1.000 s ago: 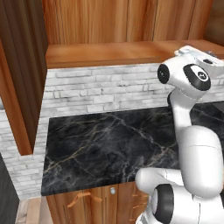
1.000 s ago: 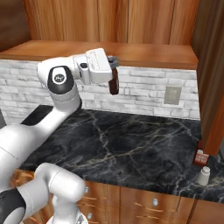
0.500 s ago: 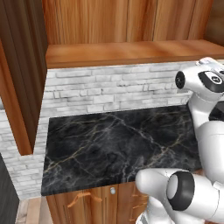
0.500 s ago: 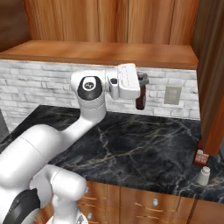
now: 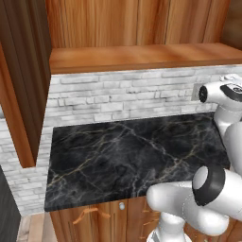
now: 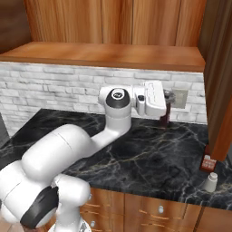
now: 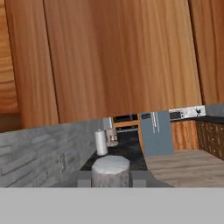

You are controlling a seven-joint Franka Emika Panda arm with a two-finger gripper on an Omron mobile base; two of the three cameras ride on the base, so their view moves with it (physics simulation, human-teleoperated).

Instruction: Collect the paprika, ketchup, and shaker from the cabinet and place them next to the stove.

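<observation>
One black desk [image 6: 149,158] lies below the jaws, clenched on a dark bottle, likely the ketchup [image 6: 165,115], in mid-air by the brick wall. Judging by the paprika [image 6: 207,162] and shaker [image 6: 210,181] at the desk's right end, the next move is setting it beside them without toppling either.

Even, soft, shadowless rendered light

You see a black marble counter [image 6: 149,156] veined in pale gold and grey, under a whitewashed brick backsplash [image 5: 123,97] with grey mortar. The cabinet [image 6: 108,22] shows warm orange-brown vertical grain. The dark bottle [image 6: 165,111] looks brownish, probably the ketchup. The shaker [image 6: 210,181] is pale grey-white, beside a small red-and-white jar [image 6: 207,163].
</observation>
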